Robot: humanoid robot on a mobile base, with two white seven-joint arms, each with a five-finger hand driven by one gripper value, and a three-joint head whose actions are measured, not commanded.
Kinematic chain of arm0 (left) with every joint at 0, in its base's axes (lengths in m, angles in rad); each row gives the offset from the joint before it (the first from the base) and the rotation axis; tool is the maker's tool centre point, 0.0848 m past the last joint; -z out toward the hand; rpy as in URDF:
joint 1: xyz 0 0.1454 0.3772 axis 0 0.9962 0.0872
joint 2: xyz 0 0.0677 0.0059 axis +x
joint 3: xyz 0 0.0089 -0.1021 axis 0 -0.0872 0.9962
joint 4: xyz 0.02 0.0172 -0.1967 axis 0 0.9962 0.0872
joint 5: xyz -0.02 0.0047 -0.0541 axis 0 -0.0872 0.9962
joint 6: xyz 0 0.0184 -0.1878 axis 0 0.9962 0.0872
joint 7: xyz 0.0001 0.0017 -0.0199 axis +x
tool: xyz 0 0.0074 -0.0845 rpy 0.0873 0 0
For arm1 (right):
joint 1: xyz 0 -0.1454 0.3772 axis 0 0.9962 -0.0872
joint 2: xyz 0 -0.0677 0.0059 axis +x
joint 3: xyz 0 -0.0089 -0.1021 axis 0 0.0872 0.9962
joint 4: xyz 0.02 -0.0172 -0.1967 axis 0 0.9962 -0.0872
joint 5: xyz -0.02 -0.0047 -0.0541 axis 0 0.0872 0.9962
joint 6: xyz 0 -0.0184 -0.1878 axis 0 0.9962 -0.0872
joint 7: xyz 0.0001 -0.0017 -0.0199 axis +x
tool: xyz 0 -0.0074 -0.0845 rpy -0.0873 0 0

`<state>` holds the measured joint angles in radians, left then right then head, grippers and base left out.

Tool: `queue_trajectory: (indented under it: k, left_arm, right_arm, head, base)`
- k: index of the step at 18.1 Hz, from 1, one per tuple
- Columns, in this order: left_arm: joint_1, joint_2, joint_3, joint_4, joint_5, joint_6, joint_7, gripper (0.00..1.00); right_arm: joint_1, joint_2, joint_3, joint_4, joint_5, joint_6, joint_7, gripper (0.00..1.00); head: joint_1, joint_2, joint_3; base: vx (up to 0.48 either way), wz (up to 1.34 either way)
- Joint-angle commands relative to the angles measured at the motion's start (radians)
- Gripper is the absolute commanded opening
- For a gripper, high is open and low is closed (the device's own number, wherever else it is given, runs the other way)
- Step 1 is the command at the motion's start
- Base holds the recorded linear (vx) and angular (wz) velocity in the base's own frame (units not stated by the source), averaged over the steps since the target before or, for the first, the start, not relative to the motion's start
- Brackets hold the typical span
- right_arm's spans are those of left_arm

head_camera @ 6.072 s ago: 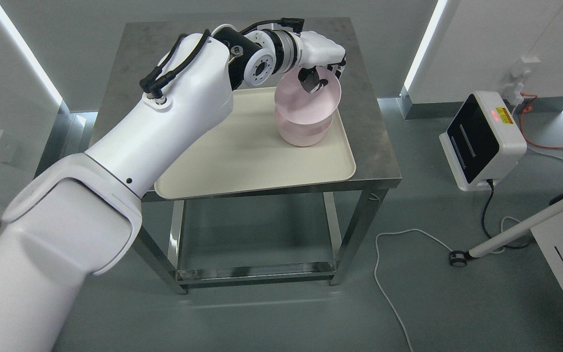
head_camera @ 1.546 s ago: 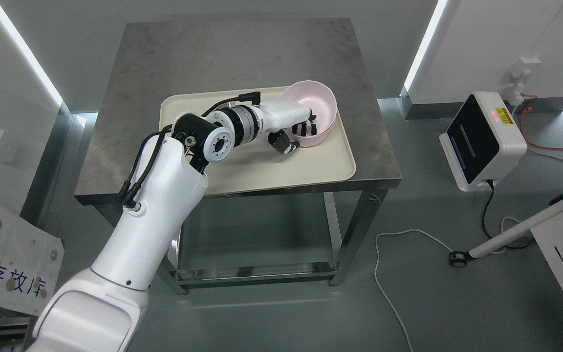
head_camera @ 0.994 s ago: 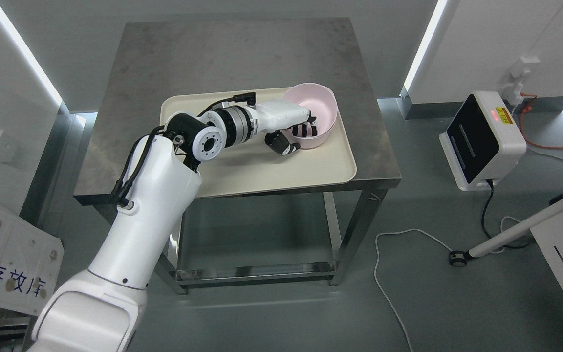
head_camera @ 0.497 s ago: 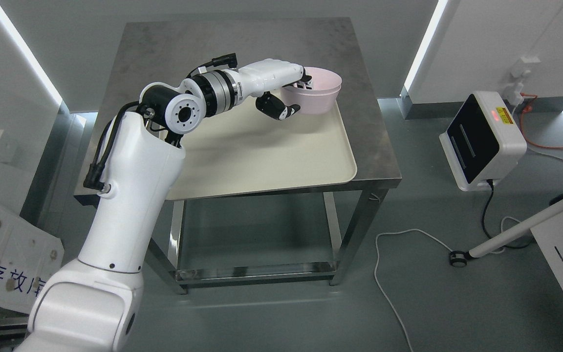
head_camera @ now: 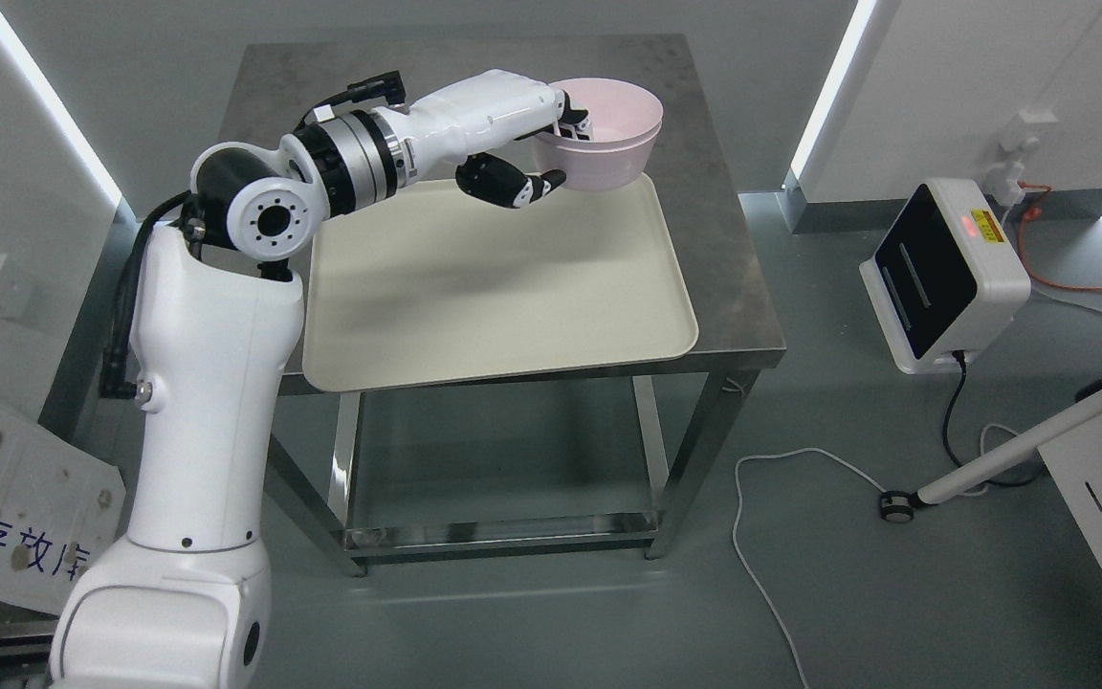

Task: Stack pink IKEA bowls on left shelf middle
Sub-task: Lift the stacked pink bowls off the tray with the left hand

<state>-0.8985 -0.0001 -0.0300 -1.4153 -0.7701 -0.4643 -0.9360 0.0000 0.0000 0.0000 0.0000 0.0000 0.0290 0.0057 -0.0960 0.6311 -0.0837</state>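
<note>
A pink bowl (head_camera: 608,144) hangs in the air above the far right corner of the cream tray (head_camera: 494,297). My left hand (head_camera: 551,153) is shut on its near rim, with fingers inside the bowl and the black-tipped thumb below and outside. The bowl stays upright and level. A seam along its side suggests nested bowls, though I cannot tell how many. My left arm rises from the lower left and reaches across the tray. My right arm does not show.
The tray lies on a steel table (head_camera: 723,297) with an open lower frame. A white box with a black screen (head_camera: 943,273) stands on the floor at the right, with cables (head_camera: 761,555) trailing nearby. A spotted white panel (head_camera: 15,517) sits at the lower left.
My left hand closed on the bowl's rim on the tray and has lifted it up and slightly toward the back. The arm has risen with it.
</note>
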Motion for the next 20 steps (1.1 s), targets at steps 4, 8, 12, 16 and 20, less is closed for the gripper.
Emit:
queue_trajectory:
  k: [4,8,12,16,20]
  left_arm:
    - [0.113,0.018,0.237,-0.202,0.054,-0.056,-0.026,0.03]
    - [0.113,0.018,0.242,-0.202,0.054,-0.056,-0.026,0.03]
    - [0.115,0.018,0.240,-0.202,0.054,-0.057,-0.023,0.03]
    - [0.151,0.018,0.239,-0.200,0.054,-0.056,-0.021,0.03]
    - [0.156,0.018,0.252,-0.200,0.054,-0.057,-0.023,0.04]
  right_arm:
    - [0.029,-0.017,-0.012,-0.034,0.000,0.006,0.000,1.00]
    - [0.029,-0.017,-0.012,-0.034,0.000,0.006,0.000,1.00]
    - [0.029,-0.017,-0.011,-0.034,0.000,0.006,0.000,1.00]
    - [0.029,-0.017,-0.012,-0.034,0.000,0.006,0.000,1.00]
    - [0.029,-0.017,-0.011,-0.034,0.000,0.006,0.000,1.00]
  head:
    - [0.0000,0.000,0.000]
    - [0.0000,0.000,0.000]
    - [0.0000,0.000,0.000]
    - [0.0000,0.000,0.000]
    - [0.0000,0.000,0.000]
  base:
    - [0.000,0.01]
    - [-0.003,-0.01]
    - [-0.013,0.01]
    - [-0.029,0.01]
    - [-0.021,0.04]
